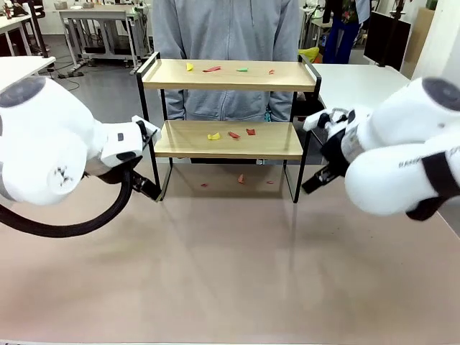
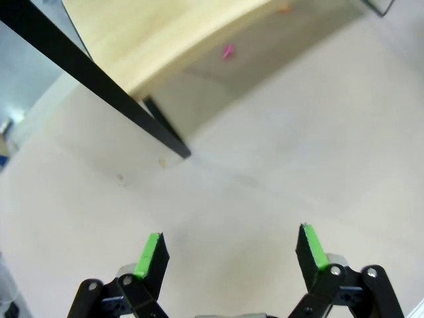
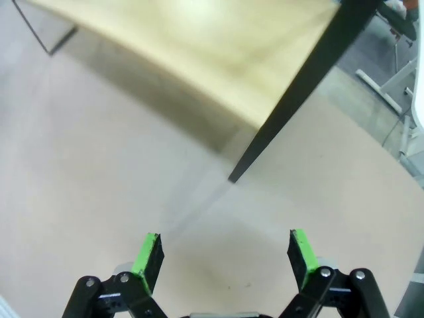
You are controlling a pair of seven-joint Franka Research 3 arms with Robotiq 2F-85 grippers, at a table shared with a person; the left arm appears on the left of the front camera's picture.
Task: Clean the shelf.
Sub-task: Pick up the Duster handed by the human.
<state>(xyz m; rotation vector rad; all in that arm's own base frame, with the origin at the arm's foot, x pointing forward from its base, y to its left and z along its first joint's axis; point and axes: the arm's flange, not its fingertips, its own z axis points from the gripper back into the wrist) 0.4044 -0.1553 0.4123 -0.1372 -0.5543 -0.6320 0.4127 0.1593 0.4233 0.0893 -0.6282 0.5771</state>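
The shelf [image 1: 228, 75] stands at the table's far middle, two light wooden boards in a thin black frame. Small coloured paper scraps lie on its top board [image 1: 212, 69], on its lower board [image 1: 232, 134] and on the table beneath it [image 1: 241, 179]. My left gripper [image 2: 230, 248] is open and empty, low over the table beside the shelf's black leg [image 2: 165, 132]. My right gripper [image 3: 223, 250] is also open and empty, near the opposite leg [image 3: 248, 159]. In the front view both arms flank the shelf, left arm [image 1: 126, 144] and right arm [image 1: 345, 136].
A person in a grey top [image 1: 226, 32] stands right behind the shelf. A pink scrap [image 2: 228, 51] lies under the lower board. Bare table [image 1: 230, 273] stretches in front of the shelf. White tables [image 1: 356, 83] adjoin at the far right.
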